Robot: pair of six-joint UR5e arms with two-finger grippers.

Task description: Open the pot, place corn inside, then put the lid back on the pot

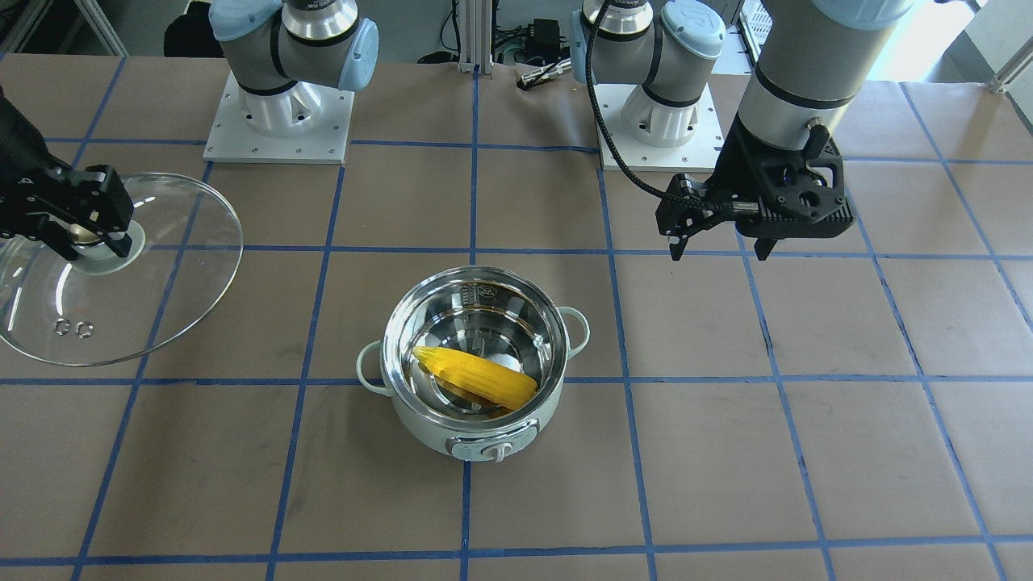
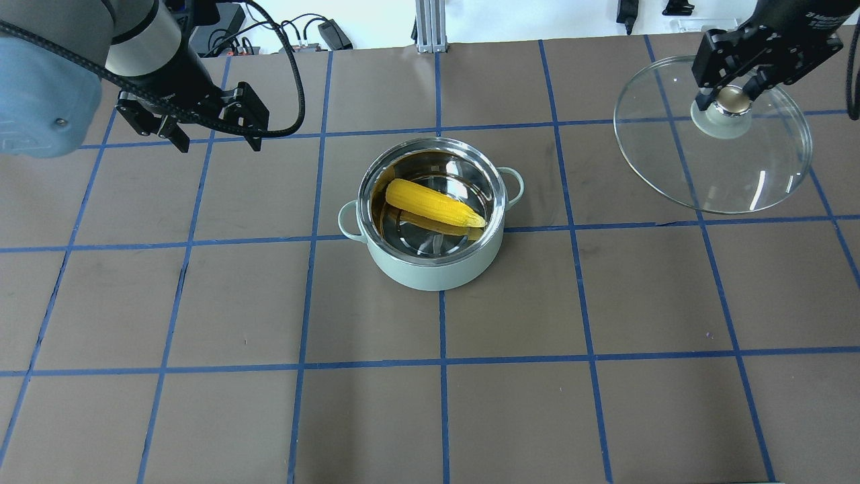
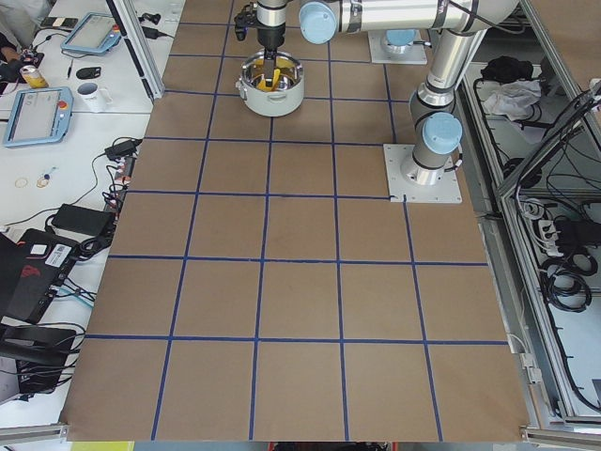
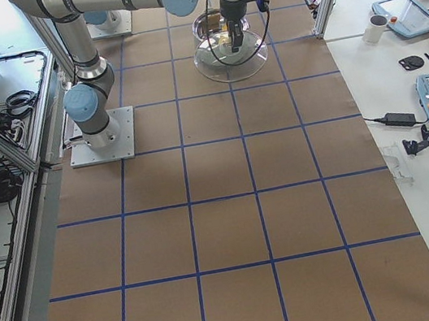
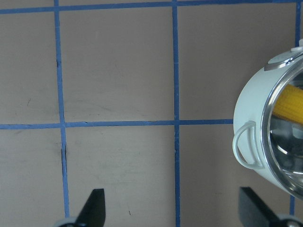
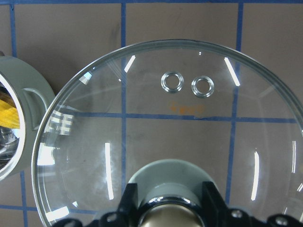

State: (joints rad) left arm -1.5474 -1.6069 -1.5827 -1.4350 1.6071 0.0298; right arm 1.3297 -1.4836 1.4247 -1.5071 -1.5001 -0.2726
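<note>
The pale mint-green pot [image 2: 430,269] stands open at the table's middle, also in the front view [image 1: 420,432]. The yellow corn [image 2: 433,203] lies slanted inside on the steel bottom [image 1: 476,378]. My right gripper [image 2: 732,97] is shut on the cream knob of the glass lid [image 2: 732,168] and holds it about level, well off to the pot's side [image 1: 161,266]. The right wrist view shows the lid [image 6: 180,142] with its two vent holes and the pot's edge [image 6: 28,85]. My left gripper [image 2: 218,144] is open and empty, apart from the pot on its other side [image 5: 251,109].
Brown table cover with a blue tape grid. The two arm base plates [image 1: 278,121] [image 1: 658,121] stand at the robot's edge, with cables and a plug box [image 1: 545,36] behind them. Operator desks with tablets and cups run along one side [image 4: 404,13].
</note>
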